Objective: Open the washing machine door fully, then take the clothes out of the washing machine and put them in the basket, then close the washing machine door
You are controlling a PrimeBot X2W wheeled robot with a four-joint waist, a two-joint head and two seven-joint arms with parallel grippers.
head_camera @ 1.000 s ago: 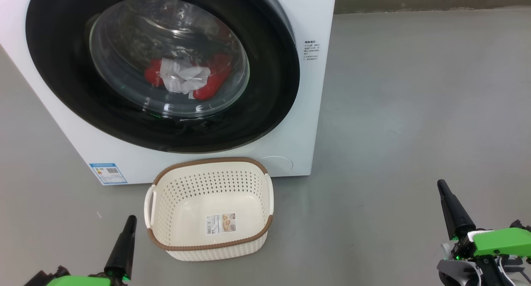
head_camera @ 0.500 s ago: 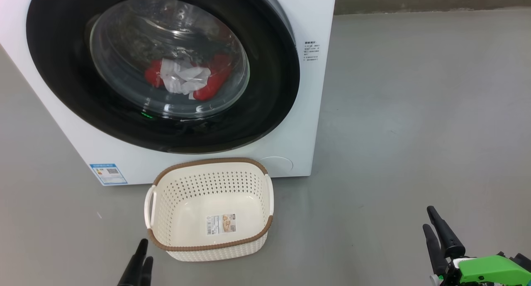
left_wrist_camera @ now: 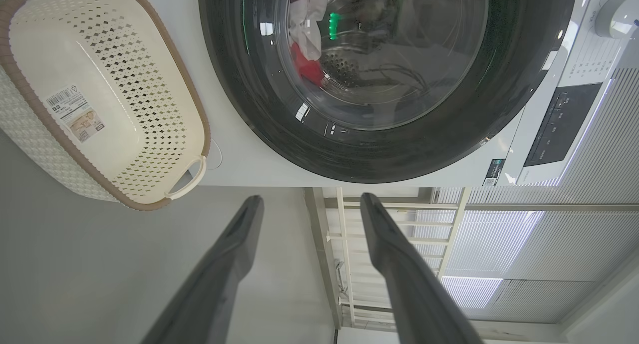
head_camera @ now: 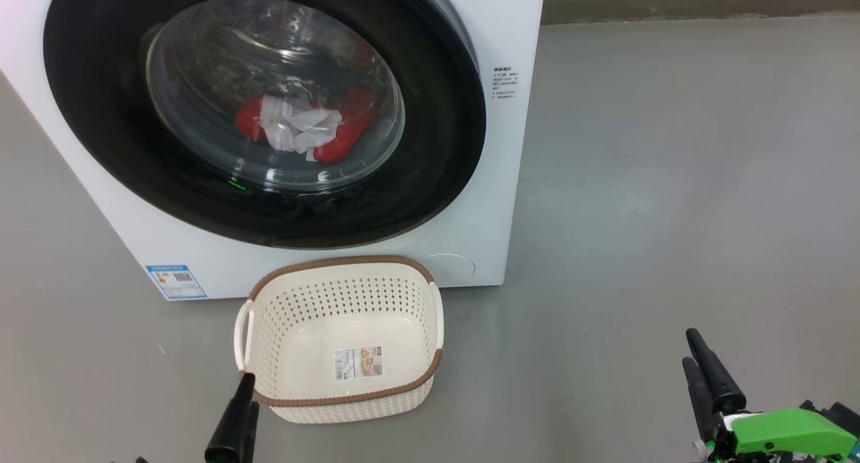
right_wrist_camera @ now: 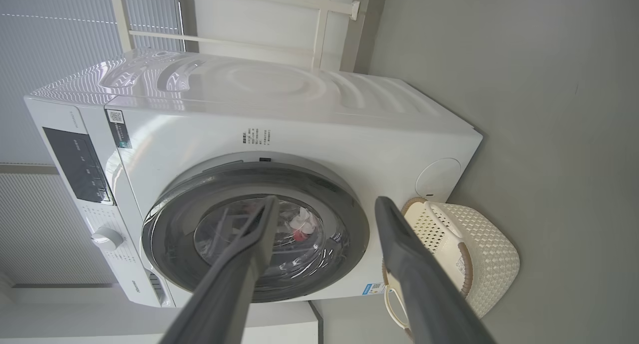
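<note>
Door-opening is the step in hand, by my reading. The washing machine door (head_camera: 430,154) lies against the front of the washing machine (head_camera: 517,39), closed or at most barely ajar. Behind its glass the clothes (head_camera: 339,140) sit as a red and white heap low in the drum. Nothing is in the basket (head_camera: 344,260), which stands on the floor (head_camera: 672,181) at 6 o'clock from the door, close against the machine's front.

The left gripper (left_wrist_camera: 310,198) is spread wide and holds nothing; in the head view it hovers at 7 o'clock of the basket, just beside the brown rim. The right gripper (right_wrist_camera: 327,199) is likewise spread and empty, low at 4 o'clock in the head view and well apart from the machine.

The next move likely calls for a fingertip hooked behind the door's black rim near 3 o'clock, where a thin edge seems to stand proud, though no handle can be made out. Bare floor at 3 o'clock of the machine gives the right arm room. The basket crowds the space below the door, so any reach should pass above its rim.
</note>
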